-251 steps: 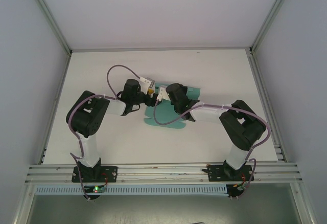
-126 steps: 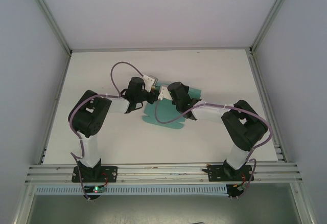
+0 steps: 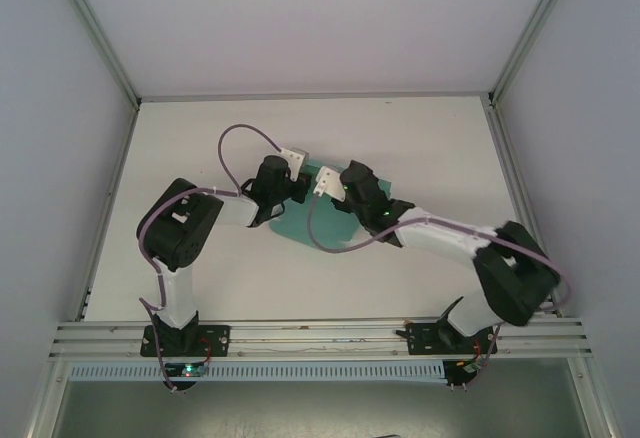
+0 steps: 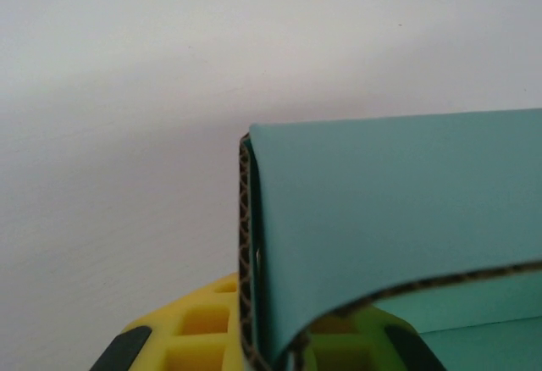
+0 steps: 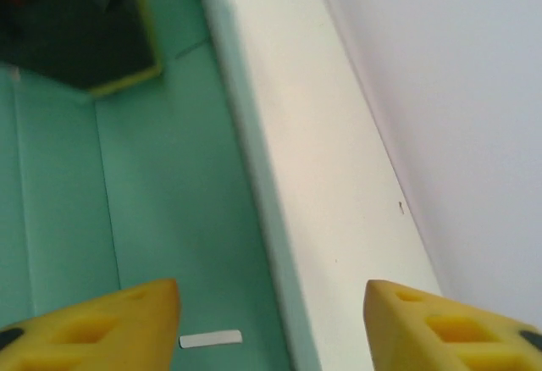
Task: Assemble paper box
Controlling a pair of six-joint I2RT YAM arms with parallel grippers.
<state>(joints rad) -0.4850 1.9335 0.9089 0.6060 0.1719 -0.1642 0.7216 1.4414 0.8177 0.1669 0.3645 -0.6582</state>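
One paper box [image 4: 381, 218] (teal) — one table [image 3: 430, 148]

On your white table [image 3: 420, 148] the teal paper box [image 3: 292, 226] rests near the middle, a creased card sheet with one edge folded up.

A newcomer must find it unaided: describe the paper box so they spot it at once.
Start at the white table and go to its middle, between the left gripper and the right gripper. There is the paper box, a teal-green sheet of creased card, one folded edge pinched by the left gripper. Nothing else on the table is coloured and flat.
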